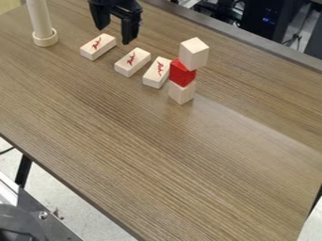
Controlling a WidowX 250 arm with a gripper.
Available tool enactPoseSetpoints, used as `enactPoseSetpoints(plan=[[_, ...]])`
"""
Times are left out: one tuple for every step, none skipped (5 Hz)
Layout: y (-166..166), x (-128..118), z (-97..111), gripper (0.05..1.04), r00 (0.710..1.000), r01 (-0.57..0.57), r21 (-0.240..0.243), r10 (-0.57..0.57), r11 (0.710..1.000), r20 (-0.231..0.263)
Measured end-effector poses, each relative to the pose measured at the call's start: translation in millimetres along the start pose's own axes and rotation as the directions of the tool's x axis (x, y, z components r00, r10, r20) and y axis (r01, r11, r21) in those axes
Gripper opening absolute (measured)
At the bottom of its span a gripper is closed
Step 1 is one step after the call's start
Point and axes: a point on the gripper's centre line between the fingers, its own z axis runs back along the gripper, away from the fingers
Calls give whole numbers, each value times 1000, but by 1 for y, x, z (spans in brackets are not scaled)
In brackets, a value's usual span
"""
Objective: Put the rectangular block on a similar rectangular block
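The black gripper (114, 36) hangs at the top of the camera view, its two fingers apart with nothing between them, over the table behind the blocks. Three pale rectangular blocks with red writing lie flat in a row: the left block (98, 46) is just below the gripper, the middle block (132, 62) sits to its right, and the right block (156, 72) lies beside a stack of cubes. None of the rectangular blocks rests on another.
The stack has a pale bottom cube (181, 92), a red cube (181, 73) and a pale top cube (194, 53). A white post (41, 23) on a round base stands at upper left. The wooden table (157, 155) has its back edge along the upper right.
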Motion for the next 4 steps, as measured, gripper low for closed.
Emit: enactPoseSetpoints(plan=[[16, 6, -13, 998, 999, -32, 15, 32, 999, -3], [28, 12, -14, 998, 998, -57, 26, 57, 998, 2], [35, 11, -20, 998, 997, -71, 25, 72, 997, -15], [41, 8, -22, 998, 996, -80, 27, 80, 996, -24]])
